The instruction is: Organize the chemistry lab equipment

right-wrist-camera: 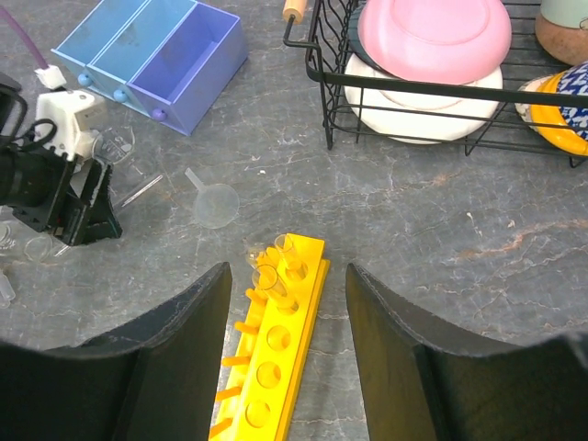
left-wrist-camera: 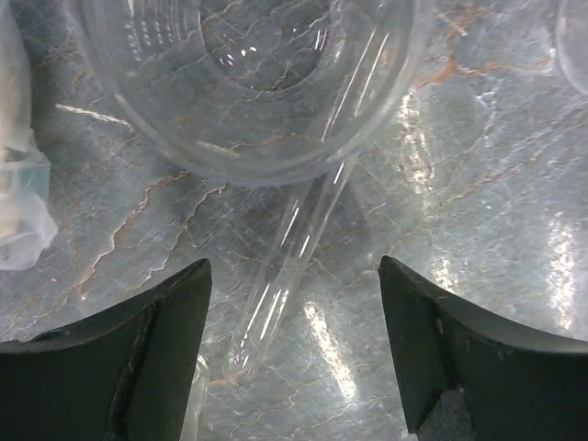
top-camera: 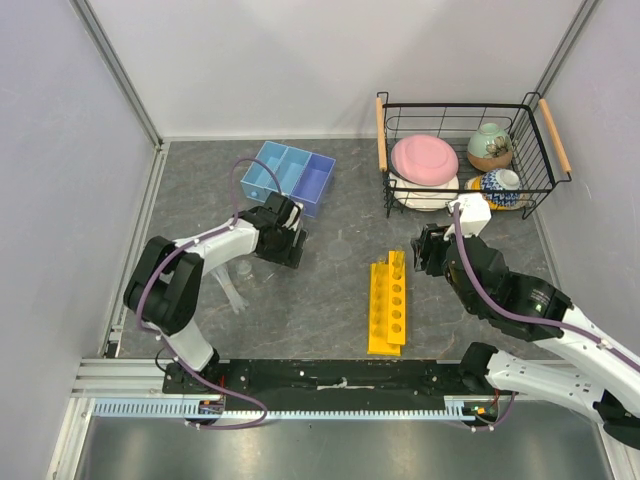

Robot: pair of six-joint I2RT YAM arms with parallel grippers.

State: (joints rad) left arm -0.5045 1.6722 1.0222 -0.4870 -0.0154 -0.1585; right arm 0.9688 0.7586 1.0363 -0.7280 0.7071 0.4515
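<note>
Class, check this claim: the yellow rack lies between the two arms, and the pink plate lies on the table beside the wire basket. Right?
No. The pink plate lies inside the wire basket, as the top external view shows. The place of the yellow rack is stated correctly.

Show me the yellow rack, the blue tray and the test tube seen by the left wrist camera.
yellow rack [top-camera: 385, 310], top external view, middle of its top side.
blue tray [right-wrist-camera: 152, 41], right wrist view, floor of its middle compartment.
test tube [left-wrist-camera: 280, 285], left wrist view, middle of its body.
</note>
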